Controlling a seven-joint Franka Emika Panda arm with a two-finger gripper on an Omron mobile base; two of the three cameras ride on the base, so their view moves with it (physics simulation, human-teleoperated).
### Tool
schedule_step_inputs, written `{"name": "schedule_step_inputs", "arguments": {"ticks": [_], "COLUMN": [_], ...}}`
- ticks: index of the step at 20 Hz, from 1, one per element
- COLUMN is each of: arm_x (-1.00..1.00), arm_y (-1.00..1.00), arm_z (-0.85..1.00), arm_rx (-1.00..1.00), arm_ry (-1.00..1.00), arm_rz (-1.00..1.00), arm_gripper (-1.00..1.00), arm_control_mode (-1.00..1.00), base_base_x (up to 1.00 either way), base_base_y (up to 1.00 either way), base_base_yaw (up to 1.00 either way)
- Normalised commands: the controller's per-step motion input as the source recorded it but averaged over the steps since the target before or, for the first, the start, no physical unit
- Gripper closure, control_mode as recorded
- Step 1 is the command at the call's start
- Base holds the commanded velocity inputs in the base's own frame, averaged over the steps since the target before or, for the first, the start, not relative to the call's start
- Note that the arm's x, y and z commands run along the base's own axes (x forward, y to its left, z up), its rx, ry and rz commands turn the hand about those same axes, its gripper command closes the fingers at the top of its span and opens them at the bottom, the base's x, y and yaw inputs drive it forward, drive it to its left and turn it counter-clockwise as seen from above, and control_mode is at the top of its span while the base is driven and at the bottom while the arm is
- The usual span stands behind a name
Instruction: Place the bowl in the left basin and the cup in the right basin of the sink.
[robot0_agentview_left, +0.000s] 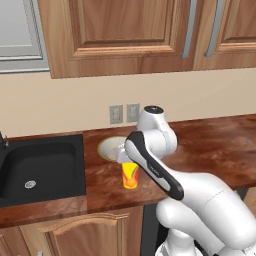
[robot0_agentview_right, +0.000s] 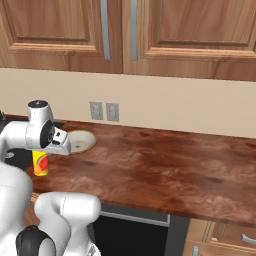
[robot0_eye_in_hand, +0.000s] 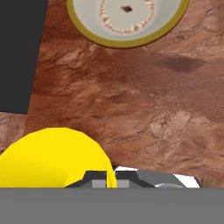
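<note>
Yellow cup (robot0_agentview_left: 130, 175) beside black sink (robot0_agentview_left: 40, 167)

From my seat the light reads even and soft, with no single lamp I can place. The glossy red-brown marbled countertop (robot0_agentview_right: 165, 165) shows only faint sheen, no hard glare. The matte black single-basin sink (robot0_agentview_left: 42, 167) stays flat and dark, its inner walls barely distinguishable. In the hand view the small yellow tapered tumbler (robot0_eye_in_hand: 52, 157) sits very near the lens as a smooth shape with little shading, and the surface texture looks coarse and slightly smeared.
</note>
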Motion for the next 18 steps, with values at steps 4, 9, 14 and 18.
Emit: {"name": "schedule_step_inputs", "arguments": {"ticks": [4, 9, 14, 18], "arm_x": [-0.24, -0.23, -0.22, -0.23], "arm_y": [0.0, -0.03, -0.1, -0.16], "arm_z": [0.18, 0.19, 0.19, 0.11], "arm_rx": [0.0, 0.0, 0.0, 0.0], "arm_ry": [0.0, 0.0, 0.0, 0.0], "arm_rz": [0.0, 0.0, 0.0, 0.0], "arm_gripper": [1.0, 1.0, 1.0, 1.0], "arm_control_mode": [-1.0, -1.0, -1.0, -1.0], "base_base_x": [0.0, 0.0, 0.0, 0.0], "base_base_y": [0.0, 0.0, 0.0, 0.0], "base_base_yaw": [0.0, 0.0, 0.0, 0.0]}}
